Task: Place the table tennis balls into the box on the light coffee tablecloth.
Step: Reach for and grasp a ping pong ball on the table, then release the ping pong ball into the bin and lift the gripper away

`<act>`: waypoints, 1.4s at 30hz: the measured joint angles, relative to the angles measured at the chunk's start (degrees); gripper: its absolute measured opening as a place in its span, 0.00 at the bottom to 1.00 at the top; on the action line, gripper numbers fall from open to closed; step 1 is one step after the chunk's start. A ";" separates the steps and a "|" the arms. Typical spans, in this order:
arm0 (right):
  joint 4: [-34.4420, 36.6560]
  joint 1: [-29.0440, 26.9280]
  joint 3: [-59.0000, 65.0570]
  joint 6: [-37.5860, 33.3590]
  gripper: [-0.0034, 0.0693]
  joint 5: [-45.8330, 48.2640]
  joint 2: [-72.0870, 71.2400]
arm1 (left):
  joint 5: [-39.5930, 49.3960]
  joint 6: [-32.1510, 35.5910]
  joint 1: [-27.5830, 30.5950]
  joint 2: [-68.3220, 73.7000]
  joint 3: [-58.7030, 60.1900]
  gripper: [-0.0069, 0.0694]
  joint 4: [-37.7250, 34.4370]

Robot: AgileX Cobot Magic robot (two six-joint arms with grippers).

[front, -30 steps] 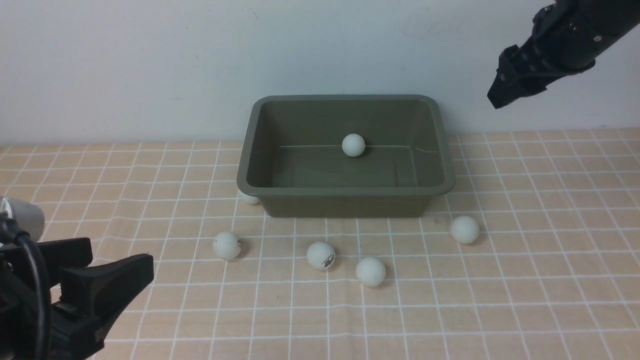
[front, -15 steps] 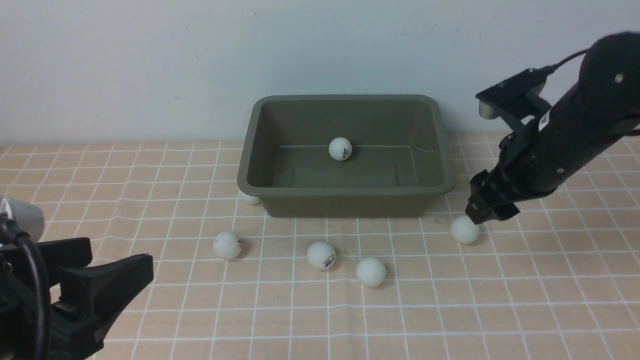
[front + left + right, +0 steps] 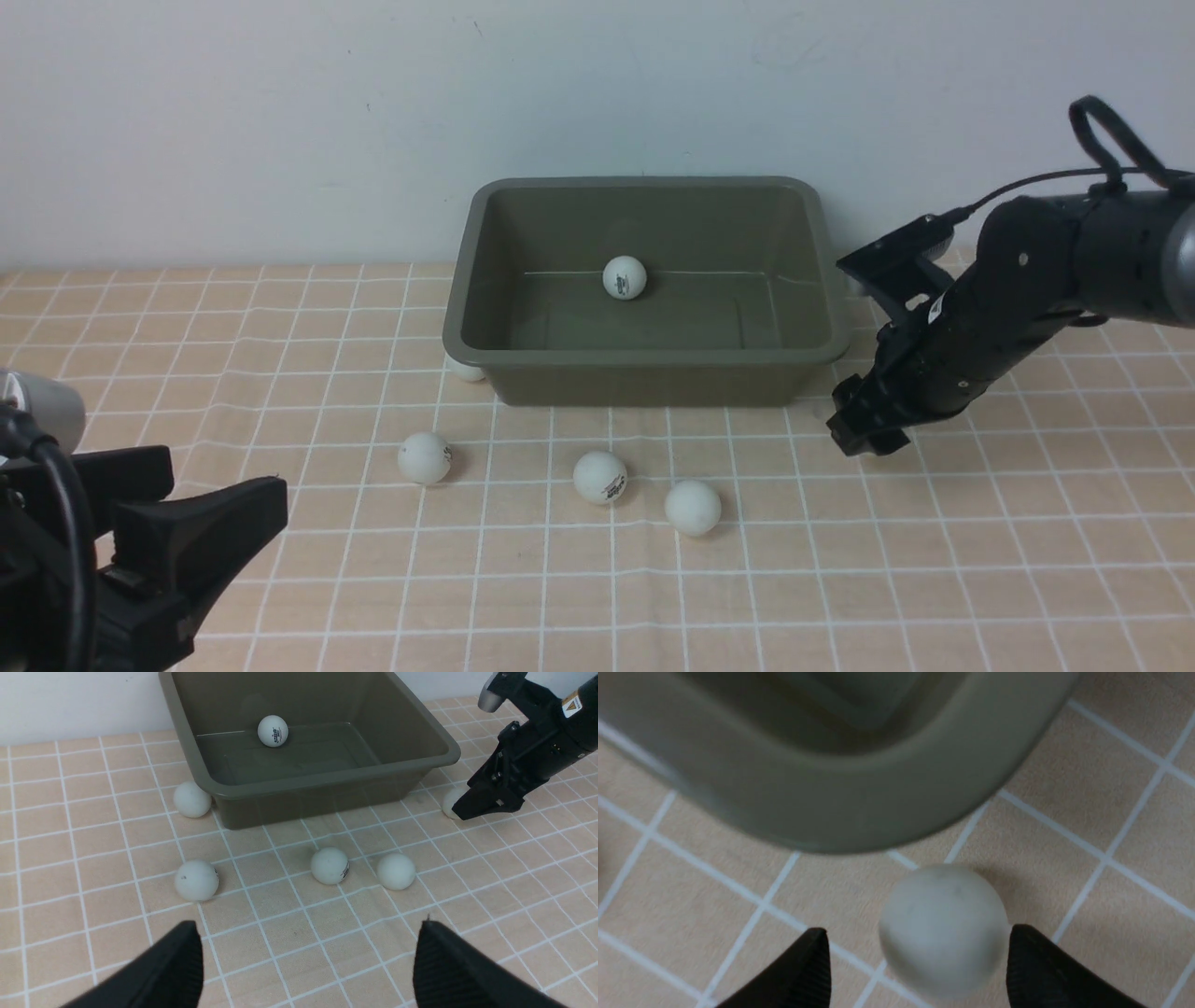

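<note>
The olive-green box (image 3: 644, 356) stands at the back of the light coffee tablecloth (image 3: 1027, 560). One table tennis ball (image 3: 625, 277) lies inside it. Three balls lie in front of the box (image 3: 424, 457) (image 3: 599, 477) (image 3: 692, 507). Another ball (image 3: 464, 371) peeks out at the box's front left corner. My right gripper (image 3: 864, 434) is low by the box's front right corner. It is open, with its jaws on either side of a ball (image 3: 944, 928). That ball is hidden in the front view. My left gripper (image 3: 308, 924) is open and empty, near the front left.
A plain white wall runs behind the box. The box's rounded corner (image 3: 859, 807) is just beyond the ball between my right jaws. My right arm (image 3: 537, 751) shows in the left wrist view beside the box.
My right arm has come down from the upper right to the cloth at the box's front right corner, now covering the ball there. The ball inside the box has rolled left. My left arm has not moved.
</note>
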 joint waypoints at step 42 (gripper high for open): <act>26.44 -2.02 -18.29 -19.01 0.54 8.52 3.31 | 0.83 0.92 0.00 0.00 0.00 0.76 0.00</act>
